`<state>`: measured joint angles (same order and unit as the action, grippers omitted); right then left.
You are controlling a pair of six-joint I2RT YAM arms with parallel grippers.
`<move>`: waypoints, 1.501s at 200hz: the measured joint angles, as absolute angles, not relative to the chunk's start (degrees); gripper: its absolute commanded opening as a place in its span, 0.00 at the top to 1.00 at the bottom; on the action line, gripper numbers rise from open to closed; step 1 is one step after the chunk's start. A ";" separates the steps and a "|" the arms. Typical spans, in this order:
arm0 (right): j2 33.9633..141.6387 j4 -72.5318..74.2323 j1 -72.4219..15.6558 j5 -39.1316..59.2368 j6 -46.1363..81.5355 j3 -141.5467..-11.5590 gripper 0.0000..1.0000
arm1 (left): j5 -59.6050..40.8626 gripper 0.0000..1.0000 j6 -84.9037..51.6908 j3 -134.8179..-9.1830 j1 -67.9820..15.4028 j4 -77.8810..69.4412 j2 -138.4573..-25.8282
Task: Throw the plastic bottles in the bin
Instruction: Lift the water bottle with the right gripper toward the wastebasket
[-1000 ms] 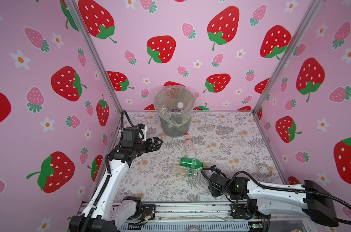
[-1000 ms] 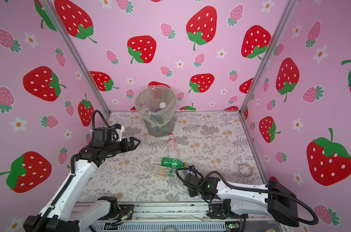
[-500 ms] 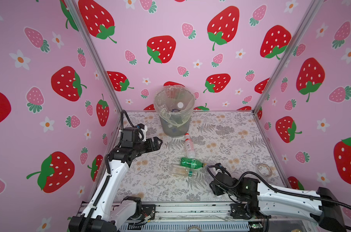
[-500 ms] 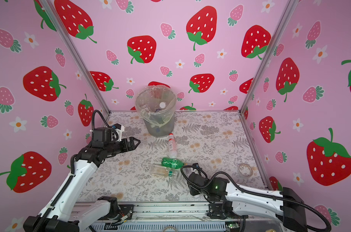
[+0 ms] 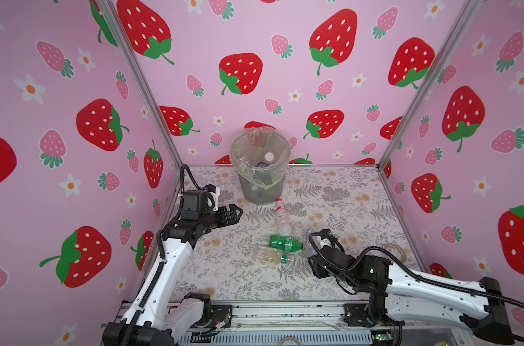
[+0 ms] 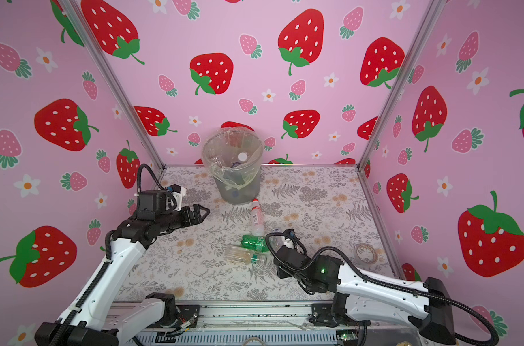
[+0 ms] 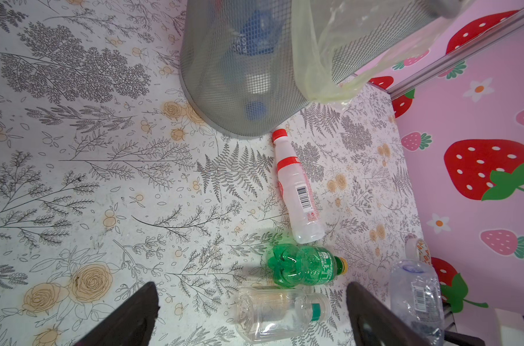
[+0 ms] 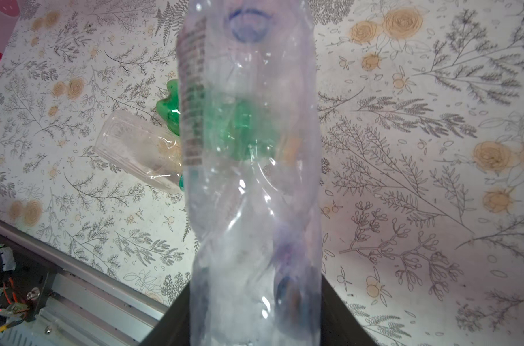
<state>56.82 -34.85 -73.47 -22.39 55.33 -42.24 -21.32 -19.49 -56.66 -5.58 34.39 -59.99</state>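
Note:
My right gripper (image 5: 312, 254) (image 8: 254, 302) is shut on a crumpled clear plastic bottle (image 8: 251, 179) (image 5: 307, 238) (image 6: 274, 236), held well above the floor. Three more plastic bottles lie left of it: a white one with a red cap (image 5: 282, 217) (image 7: 298, 191), a green one with a yellow cap (image 5: 284, 242) (image 7: 305, 265), and a clear one with a green label (image 5: 269, 254) (image 7: 278, 313). The grey mesh bin (image 5: 260, 179) (image 6: 233, 185) (image 7: 224, 99), lined with a plastic bag, stands at the back holding several bottles. My left gripper (image 5: 238, 211) (image 6: 205, 211) (image 7: 250, 299) hangs open and empty near the bin.
A roll of tape (image 5: 394, 251) (image 6: 365, 253) lies by the right wall. Pink strawberry walls close in three sides. A metal rail (image 5: 284, 314) runs along the front edge of the floral floor.
My right gripper has shifted a little up and toward the back with the clear bottle in it, and its forearm has swung rightward. The left arm has not moved.

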 measured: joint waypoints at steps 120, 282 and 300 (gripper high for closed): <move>70.63 -22.11 -58.67 -18.72 40.42 -55.00 0.48 | -21.63 0.01 -19.55 -55.96 -5.02 34.33 -60.05; 82.96 -10.02 -51.90 -14.35 29.91 -76.12 0.48 | -21.08 0.01 -19.79 -54.83 -3.55 34.30 -58.19; 84.07 -9.17 -51.75 -14.24 29.26 -77.78 0.48 | -21.08 0.01 -19.81 -54.83 -3.27 34.30 -58.22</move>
